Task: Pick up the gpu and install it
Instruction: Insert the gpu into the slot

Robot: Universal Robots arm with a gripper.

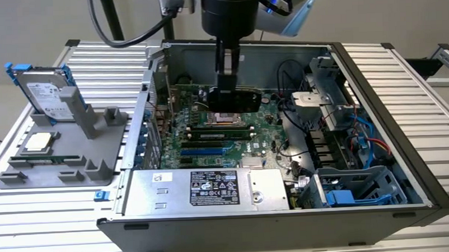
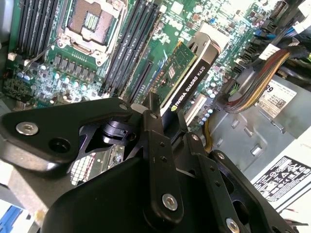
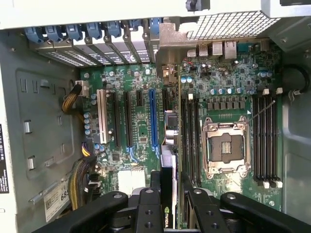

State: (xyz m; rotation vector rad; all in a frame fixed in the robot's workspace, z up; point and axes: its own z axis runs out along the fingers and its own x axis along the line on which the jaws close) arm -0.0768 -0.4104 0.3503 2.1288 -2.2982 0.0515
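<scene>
Exterior view: the gripper (image 1: 229, 98) hangs inside the open case (image 1: 373, 115), closed on the gpu (image 1: 242, 100), which it holds above the motherboard (image 1: 210, 139), over the CPU socket (image 1: 228, 117) and clear of the board. The case lies on the bench (image 1: 402, 69); a grey holder (image 1: 58, 165) near the bench's left edge carries a hard drive (image 1: 48, 98).

Second wrist view gives the card's attitude: the gpu (image 2: 189, 80) stands on edge, long axis running between the fingers (image 2: 160, 160) that clamp its middle, green board on one face, black shroud on the other.

First wrist view looks along the card's thin edge (image 3: 167, 194), which lines up roughly with the slots (image 3: 153, 119); its long axis points toward the rear bracket bays (image 3: 97, 36). The socket (image 3: 226, 148) sits beside it.
</scene>
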